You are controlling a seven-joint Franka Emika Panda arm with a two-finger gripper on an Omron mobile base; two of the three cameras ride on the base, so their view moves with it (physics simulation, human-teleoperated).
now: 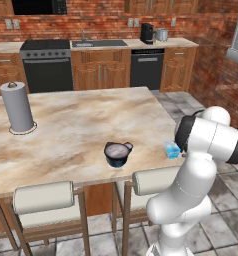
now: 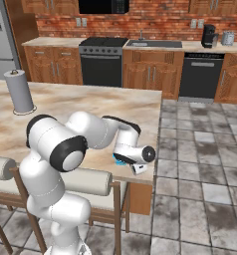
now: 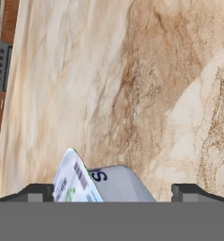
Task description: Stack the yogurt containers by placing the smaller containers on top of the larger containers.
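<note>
Hand view is showing the fingers (image 3: 113,192) standing wide around the light-blue cup (image 3: 92,181) near the bench's (image 1: 66,135) right edge; they should be closing squarely, avoiding tipping it

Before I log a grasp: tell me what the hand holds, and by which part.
Nothing is held yet. The hand is open, its fingertips standing wide on either side of the small light-blue cup on the counter, not closed on it.

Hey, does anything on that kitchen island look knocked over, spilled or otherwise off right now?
Nothing stands out. The navy tub sits upright, lid on, the light-blue cup rests near the counter's edge between the open gripper's fingertips, and the paper-towel roll stands straight. No spills.
</note>
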